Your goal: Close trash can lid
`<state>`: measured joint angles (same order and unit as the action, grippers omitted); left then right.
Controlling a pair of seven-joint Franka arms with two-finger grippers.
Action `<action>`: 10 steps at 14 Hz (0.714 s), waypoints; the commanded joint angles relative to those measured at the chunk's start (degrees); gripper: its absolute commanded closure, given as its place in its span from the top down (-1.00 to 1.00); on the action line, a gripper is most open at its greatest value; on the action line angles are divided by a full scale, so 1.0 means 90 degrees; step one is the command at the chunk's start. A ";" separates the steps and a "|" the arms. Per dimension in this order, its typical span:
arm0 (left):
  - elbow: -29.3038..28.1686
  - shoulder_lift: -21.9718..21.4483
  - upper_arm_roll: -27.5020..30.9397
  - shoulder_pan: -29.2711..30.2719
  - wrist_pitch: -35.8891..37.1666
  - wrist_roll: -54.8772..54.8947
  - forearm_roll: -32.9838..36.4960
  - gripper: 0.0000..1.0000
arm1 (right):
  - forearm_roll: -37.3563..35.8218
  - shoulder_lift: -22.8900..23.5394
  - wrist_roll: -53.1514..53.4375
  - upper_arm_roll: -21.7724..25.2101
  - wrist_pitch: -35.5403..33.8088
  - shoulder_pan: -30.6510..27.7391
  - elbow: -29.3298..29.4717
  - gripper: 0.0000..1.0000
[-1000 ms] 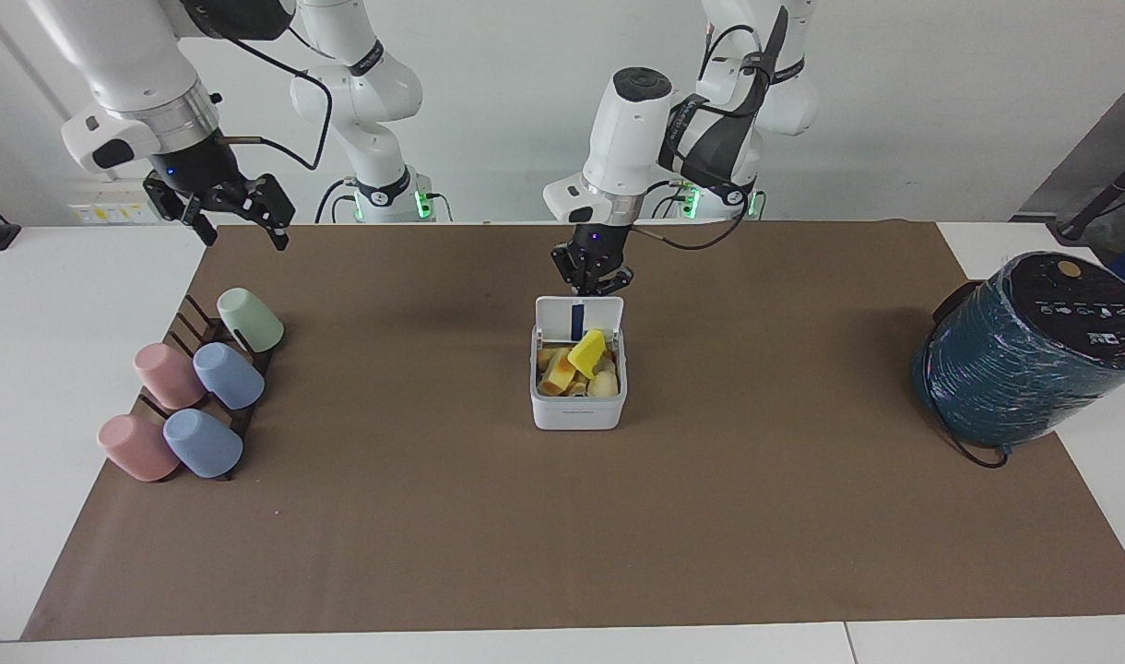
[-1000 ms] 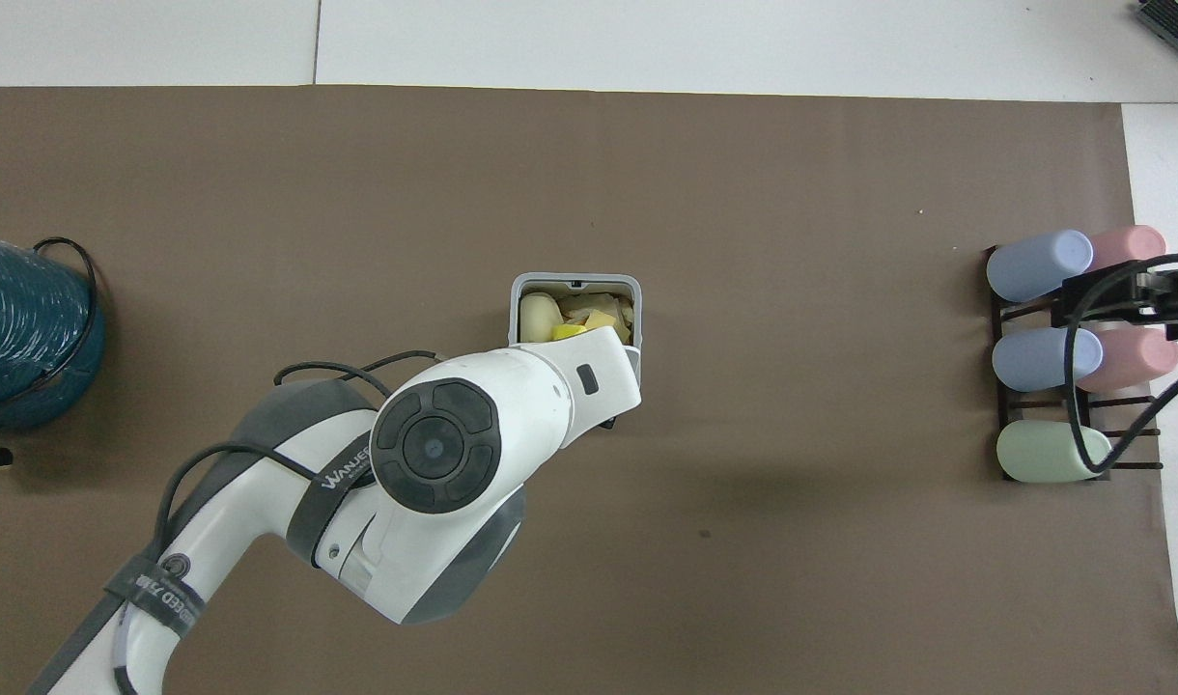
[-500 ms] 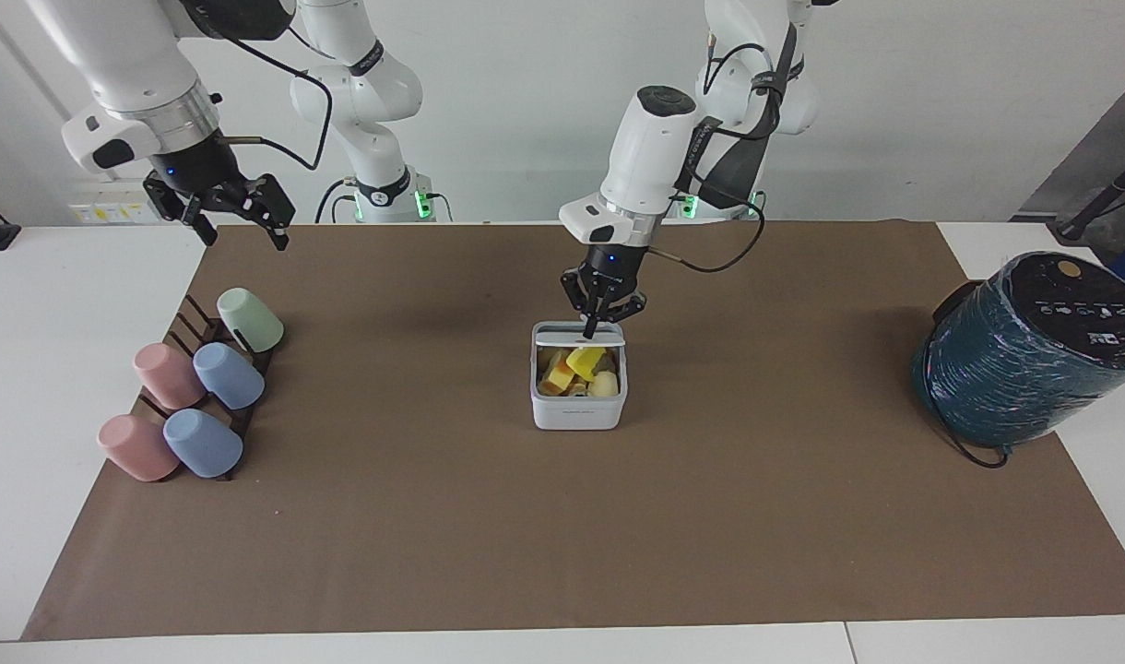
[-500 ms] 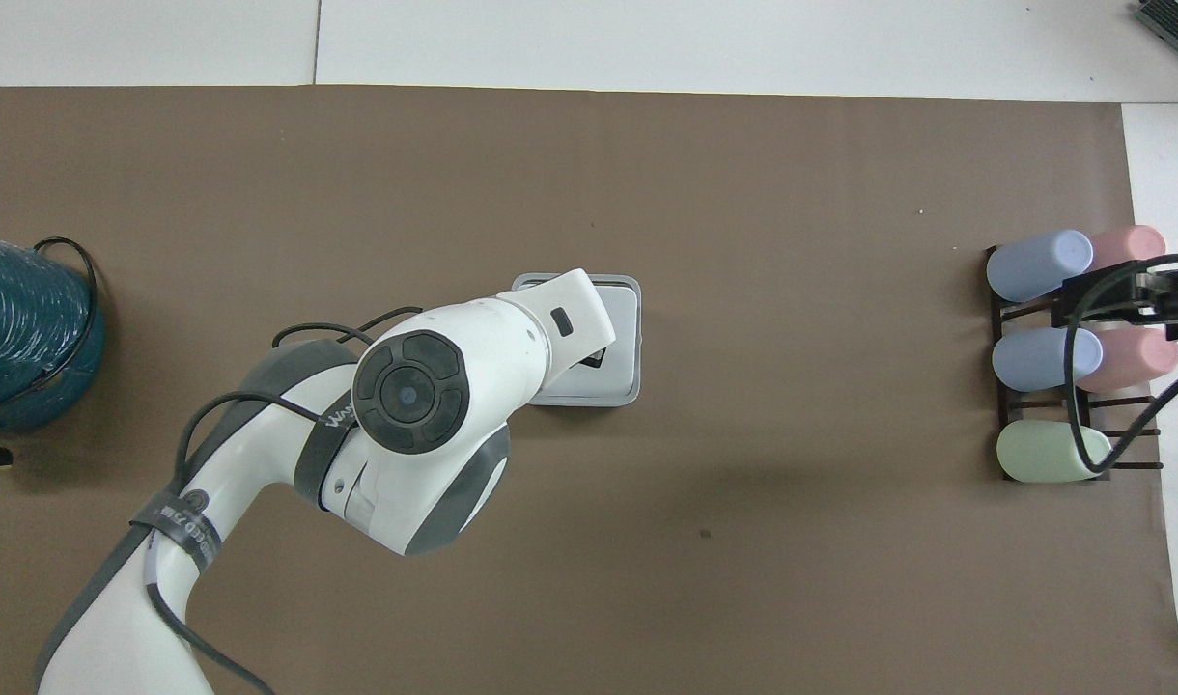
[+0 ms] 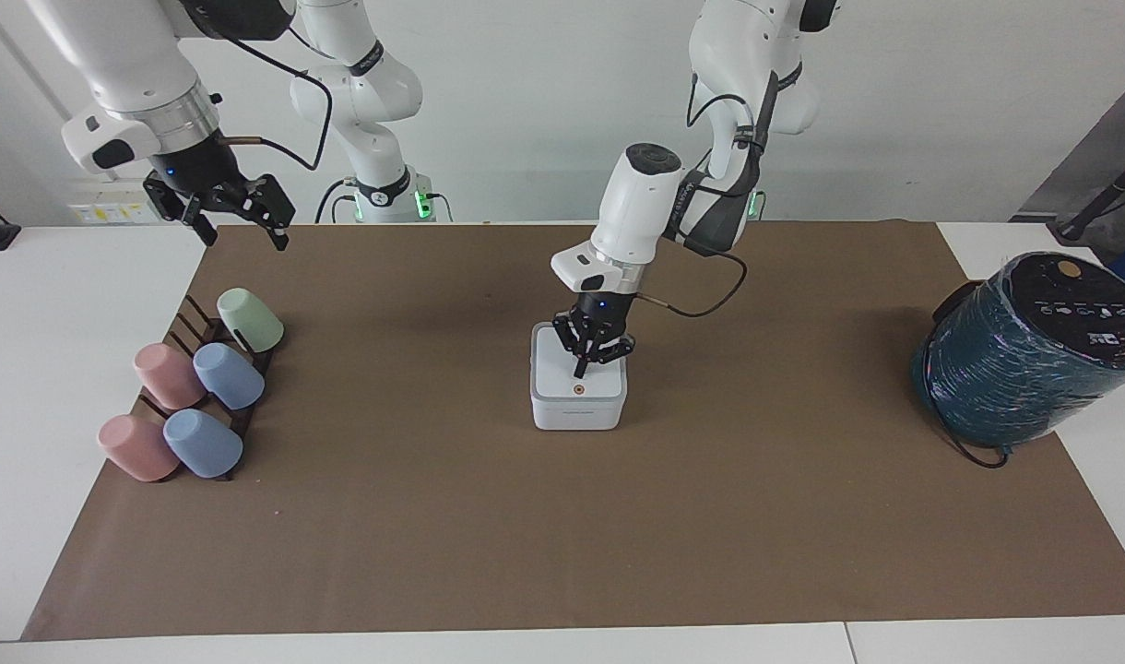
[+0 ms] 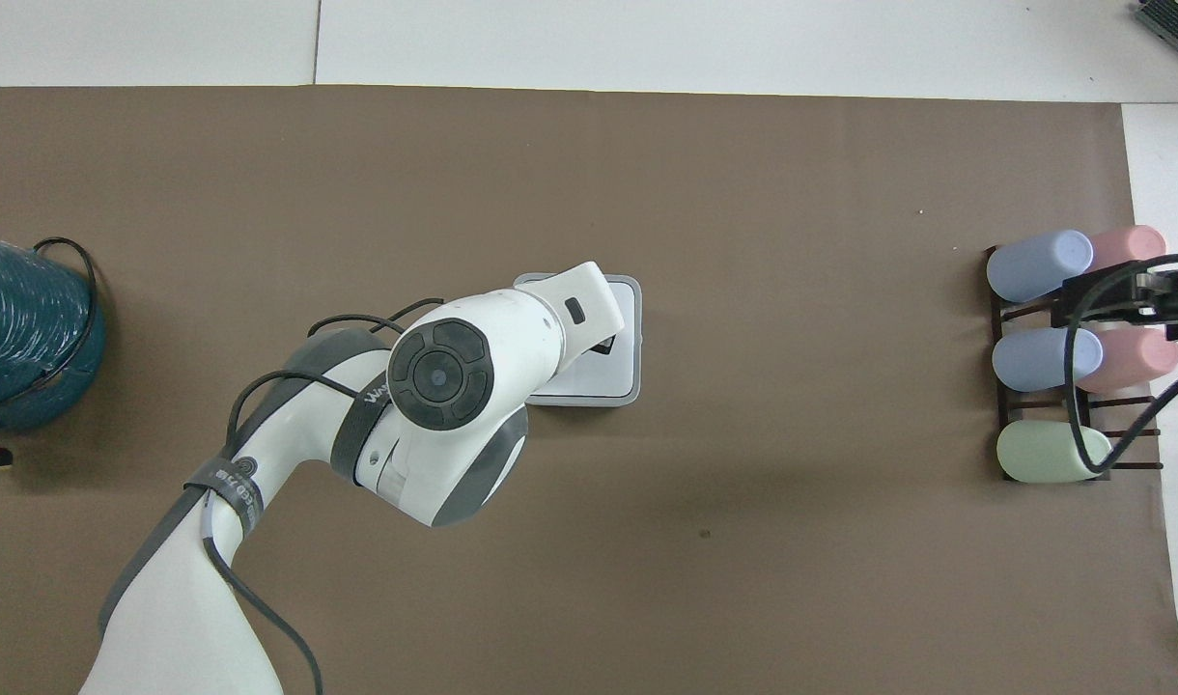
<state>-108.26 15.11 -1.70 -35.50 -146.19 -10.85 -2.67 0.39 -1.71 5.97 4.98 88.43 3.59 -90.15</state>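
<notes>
Now you've got the flat square white lid [image 5: 576,373] down flat on the small white cube-shaped plastic trash can [image 5: 578,408], mid-bench on the brown paper mat [image 5: 562,535]. Left gripper [image 5: 583,372] sits on the lid top, fingers pressed together, tips touching it. Right gripper [image 5: 240,217] waits, fingers spread, above the dark rack of pastel cups [image 5: 194,392].

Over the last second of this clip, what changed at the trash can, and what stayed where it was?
The lid swung from upright down flat onto the trash can, hiding the yellow scraps inside. The left gripper followed it down from beside the hinge edge and now presses its fingertips on the lid's top, near the orange dot. Unchanged: the can's position, the right gripper waiting above the cup rack, the cups, and the teal wrapped cylinder.
</notes>
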 commanded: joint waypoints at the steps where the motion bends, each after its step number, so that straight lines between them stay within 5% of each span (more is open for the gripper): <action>1: 0.0348 -0.0154 0.0062 0.0057 0.1150 0.0043 -0.0026 -1.00 | -0.0063 -0.0152 -0.0184 0.0013 0.0106 -0.0008 -0.0198 1.00; 8: 0.0613 -0.0721 0.0236 0.0321 0.2725 0.0092 0.0013 -1.00 | -0.0063 -0.0171 -0.0184 0.0013 0.0106 -0.0008 -0.0208 1.00; 9: 0.0623 -0.0809 0.0383 0.0321 0.2989 0.0112 0.0013 -0.62 | -0.0063 -0.0172 -0.0184 0.0013 0.0106 -0.0008 -0.0198 1.00; 10: 0.0604 -0.0936 0.0539 0.0312 0.3233 0.0112 0.0013 0.95 | -0.0063 -0.0172 -0.0184 0.0013 0.0106 -0.0008 -0.0208 1.00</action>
<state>-102.51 9.25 0.68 -32.64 -121.60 -10.58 -2.64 0.39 -1.72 5.97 4.98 88.43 3.59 -90.15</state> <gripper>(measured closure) 0.903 0.000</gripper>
